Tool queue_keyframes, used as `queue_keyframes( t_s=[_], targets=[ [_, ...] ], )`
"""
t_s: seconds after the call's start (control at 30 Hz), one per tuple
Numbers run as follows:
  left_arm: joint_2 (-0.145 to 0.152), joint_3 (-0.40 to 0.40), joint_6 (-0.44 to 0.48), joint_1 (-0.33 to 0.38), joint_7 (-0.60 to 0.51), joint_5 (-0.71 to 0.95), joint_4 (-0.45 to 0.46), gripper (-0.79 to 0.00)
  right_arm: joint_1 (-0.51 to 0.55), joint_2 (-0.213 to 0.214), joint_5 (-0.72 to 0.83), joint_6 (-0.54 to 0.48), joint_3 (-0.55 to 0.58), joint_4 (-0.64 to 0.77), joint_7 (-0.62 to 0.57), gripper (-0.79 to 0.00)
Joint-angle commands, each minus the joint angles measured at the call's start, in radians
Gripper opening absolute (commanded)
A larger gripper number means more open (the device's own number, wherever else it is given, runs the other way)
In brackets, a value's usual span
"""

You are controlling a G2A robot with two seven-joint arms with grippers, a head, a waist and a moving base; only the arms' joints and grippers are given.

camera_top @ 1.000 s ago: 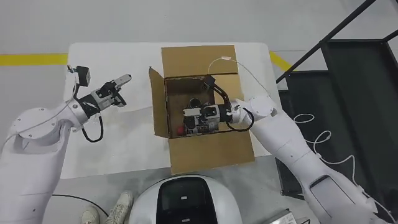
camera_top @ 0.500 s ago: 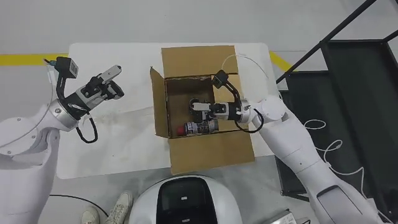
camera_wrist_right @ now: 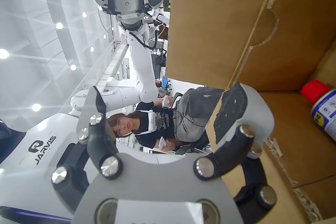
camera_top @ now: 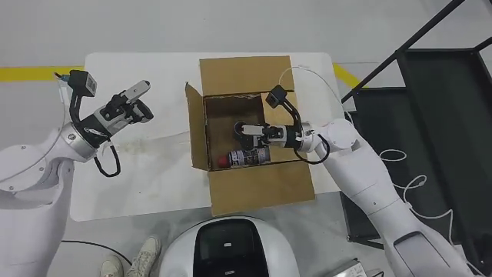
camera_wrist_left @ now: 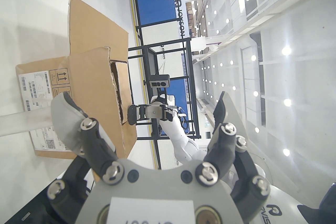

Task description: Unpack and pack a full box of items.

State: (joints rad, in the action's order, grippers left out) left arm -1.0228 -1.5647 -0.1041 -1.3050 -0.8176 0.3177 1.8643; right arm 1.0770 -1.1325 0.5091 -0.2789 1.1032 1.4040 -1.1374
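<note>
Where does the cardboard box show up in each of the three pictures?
Top view: cardboard box, open, in the middle of the table.
Left wrist view: cardboard box seen from outside.
Right wrist view: cardboard box seen from inside, spray can on its floor.
Shared landmark: right gripper at the box's opening.

- Box (camera_top: 257, 188) open on top; its left flap (camera_top: 194, 135) stands up, blocking sideways entry.
- Inside, spray can (camera_top: 250, 158) hugs the near wall; a dark round item is on the floor beyond.
</note>
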Motion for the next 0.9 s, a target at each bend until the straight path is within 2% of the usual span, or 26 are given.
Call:
queue_keyframes(
  t_s=[0.0,0.13,0.43,0.7,0.87],
  targets=[
    [0.002,-0.002,-0.004,0.0,0.002,-0.02,0.003,0.0,-0.004,-0.003,-0.003,0.023,-0.014,0.008,0.011,0.0],
    [0.004,-0.001,-0.012,0.032,-0.014,-0.013,0.003,0.0,-0.044,-0.017,0.018,0.033,-0.058,-0.019,0.011,0.0],
    [0.002,0.067,-0.004,0.134,-0.12,0.066,0.006,0.0,-0.17,-0.081,0.035,0.02,-0.237,-0.146,0.019,0.0],
    [-0.01,0.21,-0.055,0.247,-0.104,0.019,-0.091,0.0,-0.224,-0.138,0.017,0.003,-0.372,-0.213,0.031,0.0],
    [-0.018,0.276,-0.068,0.287,-0.072,-0.013,-0.172,0.0,-0.243,-0.16,-0.001,-0.002,-0.416,-0.238,0.012,0.0]
  ],
)
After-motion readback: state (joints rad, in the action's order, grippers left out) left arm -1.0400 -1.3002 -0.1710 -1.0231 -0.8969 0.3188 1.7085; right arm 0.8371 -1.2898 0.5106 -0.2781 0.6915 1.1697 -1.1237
